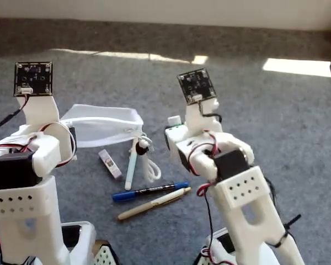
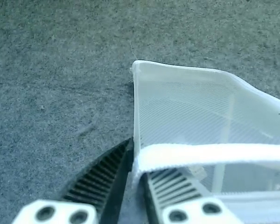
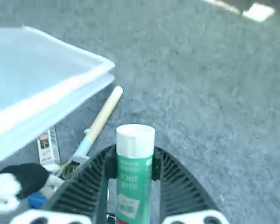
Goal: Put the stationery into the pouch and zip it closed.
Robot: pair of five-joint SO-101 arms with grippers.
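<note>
two arms stand at the near edge of the grey, carpet-like table, one on each side.

just beyond their bases lie three pens, loose on the table. a cream pen is nearest. a blue pen lies just behind it, almost parallel, and the two touch or nearly touch at their right ends. a pale pen with a light blue barrel points away from them toward the pouch. beside that pen is one small white oblong stick, apart from it. on the pen's other side is one looped white cord with a black-and-white tuft, lying against the pen's far end.

the right hand is clamped on one green glue stick, white cap forward, held above the table just beside the cord and the pouch's corner.

there is one pouch, of white mesh, behind the pens. the left hand pinches the pouch's white rim at one end, its fingers tight on the band, and the mouth looks parted there. the left arm hides that held end in the high view.

farther off, two patches of sunlight fall across the table before a pale wall.
</note>
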